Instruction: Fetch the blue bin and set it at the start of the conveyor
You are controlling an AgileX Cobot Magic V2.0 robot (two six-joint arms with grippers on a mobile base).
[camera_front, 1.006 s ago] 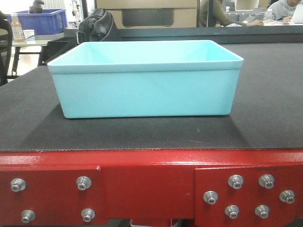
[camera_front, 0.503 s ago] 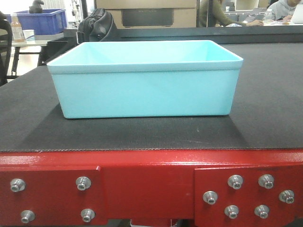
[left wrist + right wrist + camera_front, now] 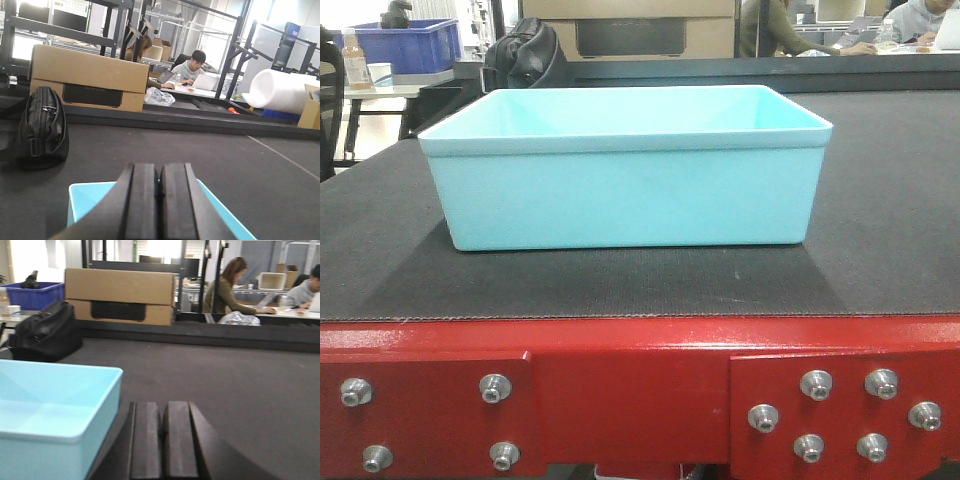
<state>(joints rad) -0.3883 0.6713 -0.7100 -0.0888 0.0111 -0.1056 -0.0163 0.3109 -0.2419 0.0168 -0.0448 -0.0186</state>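
Note:
The pale cyan bin point(image 3: 630, 190) stands upright and empty on the black textured belt point(image 3: 880, 200), close to its near end, behind the red frame point(image 3: 630, 380) with silver bolts. No gripper shows in the front view. In the left wrist view my left gripper point(image 3: 159, 172) is shut and empty, raised over the bin point(image 3: 85, 200), whose rim shows on both sides of it. In the right wrist view my right gripper point(image 3: 164, 407) is shut and empty, over the belt just right of the bin's corner point(image 3: 50, 405), apart from it.
A black bag point(image 3: 42, 127) and a long cardboard box point(image 3: 90, 77) sit at the belt's far edge. A dark blue ribbed bin point(image 3: 405, 45) stands on a table at back left. People sit at desks behind point(image 3: 192, 65). A white foam roll point(image 3: 282, 90) lies far right.
The bin stays in place on the belt. The front view has shifted only very slightly.

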